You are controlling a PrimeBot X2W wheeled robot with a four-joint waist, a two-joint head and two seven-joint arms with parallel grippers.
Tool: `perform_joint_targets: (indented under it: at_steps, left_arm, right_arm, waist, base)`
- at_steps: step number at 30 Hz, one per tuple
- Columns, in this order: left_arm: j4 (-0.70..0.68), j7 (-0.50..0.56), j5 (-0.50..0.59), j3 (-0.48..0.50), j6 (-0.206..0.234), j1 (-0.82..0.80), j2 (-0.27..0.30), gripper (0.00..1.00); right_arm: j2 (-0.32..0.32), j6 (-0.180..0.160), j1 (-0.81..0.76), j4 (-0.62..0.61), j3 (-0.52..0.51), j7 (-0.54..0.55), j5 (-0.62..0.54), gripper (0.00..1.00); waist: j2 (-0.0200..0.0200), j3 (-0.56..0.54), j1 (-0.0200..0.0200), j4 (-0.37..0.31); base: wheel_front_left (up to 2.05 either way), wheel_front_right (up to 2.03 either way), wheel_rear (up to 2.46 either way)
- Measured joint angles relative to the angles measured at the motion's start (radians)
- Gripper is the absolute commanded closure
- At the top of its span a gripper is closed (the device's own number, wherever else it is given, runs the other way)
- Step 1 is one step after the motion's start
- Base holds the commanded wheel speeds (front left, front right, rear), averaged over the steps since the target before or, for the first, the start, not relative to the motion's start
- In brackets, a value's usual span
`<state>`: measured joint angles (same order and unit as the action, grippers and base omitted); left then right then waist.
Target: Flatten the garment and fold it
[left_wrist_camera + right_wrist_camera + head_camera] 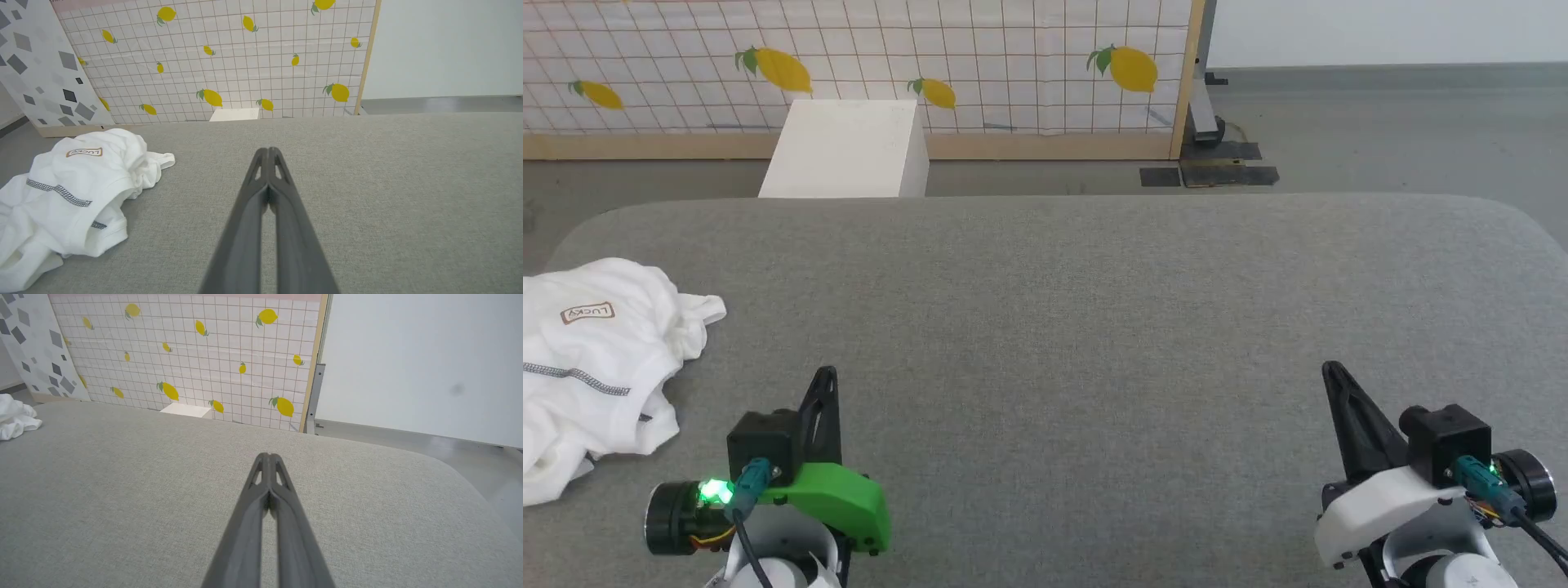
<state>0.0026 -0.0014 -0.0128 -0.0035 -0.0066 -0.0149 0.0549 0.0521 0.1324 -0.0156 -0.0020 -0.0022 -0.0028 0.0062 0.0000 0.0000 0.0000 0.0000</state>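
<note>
Head view — the task looks unstarted. The white T-shirt (596, 367) lies in a crumpled heap at the left edge of the grey fabric-covered desk (1094, 327). Nothing is spread out and no fold has been made, so flattening and folding are both left to do. The left gripper (826, 382) sits by the near edge, fingers pressed together and empty, near the shirt but not touching it. The right gripper (1333, 377), toward the near right corner, is likewise closed on nothing and well apart from the cloth. A white box (849, 151) stands beyond the far edge.

Left wrist view — the shirt is soft and bunched, its layers rolled over one another. The tan "LUCKY" patch (84, 152) faces up on top, and a dark grey stitched seam (57, 188) runs across the middle. An opening gapes on the side toward the desk's middle; I cannot tell whether it is neck or hem.

Right wrist view — just a white corner of the shirt shows at the desk's far left; bare cloth surface lies ahead of the closed fingers.
</note>
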Motion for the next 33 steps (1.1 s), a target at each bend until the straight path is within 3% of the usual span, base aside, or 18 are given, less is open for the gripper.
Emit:
perform_joint_targets:
  at_steps: [18,19,33]
  left_arm:
    - [0.0,0.0,0.0,0.0,0.0,0.0,0.0,1.0]
    - [0.0,0.0,0.0,0.0,0.0,0.0,0.0,0.0]
    - [0.018,-0.011,-0.012,-0.014,0.01,-0.002,0.0,0.0]
  right_arm:
    - [0.0,0.0,0.0,0.0,0.0,0.0,0.0,1.0]
    - [0.0,0.0,0.0,0.0,0.0,0.0,0.0,0.0]
    - [0.0,0.0,0.0,0.004,-0.005,-0.006,0.003,0.0]
  waist:
    - [0.0,0.0,0.0,0.0]
    - [0.0,0.0,0.0,0.0]
    - [0.0,0.0,0.0,0.013]
  base:
    - [0.0,0.0,0.0]
    - [0.0,0.0,0.0]
    - [0.0,0.0,0.0]
